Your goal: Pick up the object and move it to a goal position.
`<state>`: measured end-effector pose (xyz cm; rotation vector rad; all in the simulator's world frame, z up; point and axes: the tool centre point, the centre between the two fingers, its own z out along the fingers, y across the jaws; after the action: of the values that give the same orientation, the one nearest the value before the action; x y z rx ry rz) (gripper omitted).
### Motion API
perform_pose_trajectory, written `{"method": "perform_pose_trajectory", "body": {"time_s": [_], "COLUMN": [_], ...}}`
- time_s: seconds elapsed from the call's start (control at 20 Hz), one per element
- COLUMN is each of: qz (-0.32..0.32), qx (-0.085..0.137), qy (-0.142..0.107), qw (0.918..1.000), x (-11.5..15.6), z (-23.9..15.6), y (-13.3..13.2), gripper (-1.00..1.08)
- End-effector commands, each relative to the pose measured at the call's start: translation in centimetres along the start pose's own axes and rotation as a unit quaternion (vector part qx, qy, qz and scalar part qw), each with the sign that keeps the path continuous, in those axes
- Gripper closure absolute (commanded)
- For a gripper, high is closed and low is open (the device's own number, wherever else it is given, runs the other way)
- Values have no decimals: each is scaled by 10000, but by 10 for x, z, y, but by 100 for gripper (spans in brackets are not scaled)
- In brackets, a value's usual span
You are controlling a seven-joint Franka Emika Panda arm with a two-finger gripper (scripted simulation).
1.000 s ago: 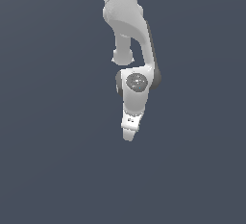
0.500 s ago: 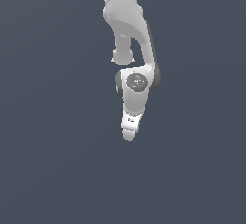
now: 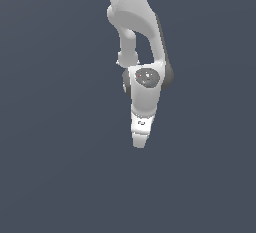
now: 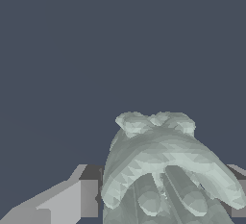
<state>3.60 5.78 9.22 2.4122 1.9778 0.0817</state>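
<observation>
While the white arm (image 3: 137, 37) hangs down from above, its hand points down against a plain dark grey background. In the exterior view the fingers (image 3: 140, 142) sit at the very bottom tip of the arm, and they look too small and pale there to tell apart. The lump cannot be seen in that view.

The wrist view shows it well. The pale grey-green lump (image 4: 163, 165) sits right between the two fingers, and it fills the space there. It has bumpy, curled parts like petals on a flower. One grey finger (image 4: 72, 199) shows on one side of the lump, touching it. Only a small bit of the other finger (image 4: 239, 194) peeks out from behind the lump on the far side. The fingers are closed on the lump and hold it tight.
</observation>
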Motion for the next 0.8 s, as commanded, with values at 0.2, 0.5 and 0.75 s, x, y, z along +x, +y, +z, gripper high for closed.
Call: {"method": "perform_pose_trajectory", "body": {"time_s": [0.2, 0.5, 0.75], "qz": [-543, -1273, -1849], "qx": [-488, -1131, -1637], "qy": [285, 673, 987], "qw": [9969, 9831, 9640], "x": [39, 90, 126], "z": [-79, -191, -285], "y": [35, 62, 68], "gripper": [108, 108, 108]}}
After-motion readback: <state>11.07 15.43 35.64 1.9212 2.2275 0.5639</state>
